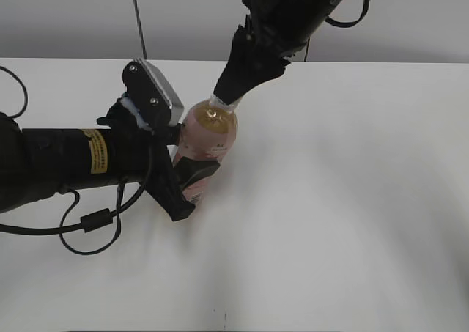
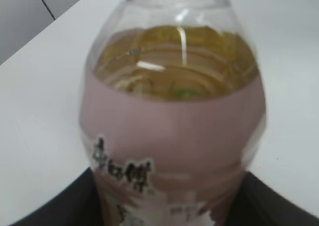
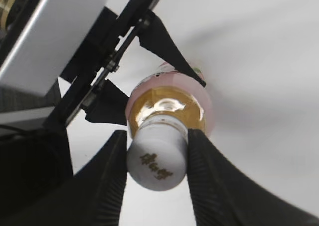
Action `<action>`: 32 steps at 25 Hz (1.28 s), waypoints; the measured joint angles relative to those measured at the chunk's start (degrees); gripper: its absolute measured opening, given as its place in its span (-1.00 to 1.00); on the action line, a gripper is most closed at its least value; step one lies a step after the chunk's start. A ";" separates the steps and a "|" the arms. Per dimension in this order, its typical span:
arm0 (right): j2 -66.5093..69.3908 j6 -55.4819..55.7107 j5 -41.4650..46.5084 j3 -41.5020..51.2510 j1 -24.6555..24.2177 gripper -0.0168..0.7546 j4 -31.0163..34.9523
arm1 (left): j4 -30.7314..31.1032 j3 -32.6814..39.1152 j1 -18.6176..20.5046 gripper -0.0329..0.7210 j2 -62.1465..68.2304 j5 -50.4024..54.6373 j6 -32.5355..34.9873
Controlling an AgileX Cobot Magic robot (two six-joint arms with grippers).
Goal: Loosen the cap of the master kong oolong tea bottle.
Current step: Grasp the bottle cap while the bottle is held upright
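Tilted to one side, your bottle [image 1: 207, 138] is clamped around its pink label by the left claw [image 1: 192, 172] from the side, while the right claw [image 3: 157, 156] (reaching down from above) pinches the white cap [image 3: 157, 157] between both fingers.

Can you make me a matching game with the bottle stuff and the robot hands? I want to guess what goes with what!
Things:
1. cap
2. label
3. left gripper
4. right gripper

Descriptions:
A. pink, wrapped around the bottle
B. white, at the bottle's top
C. closed on the cap from both sides
D. holding the bottle's body

Pairs: 1-B, 2-A, 3-D, 4-C
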 joint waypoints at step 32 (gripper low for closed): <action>-1.79 -83.32 -3.99 -0.05 0.00 -0.25 1.64 | -3.79 0.00 0.16 0.12 0.00 -2.54 -0.65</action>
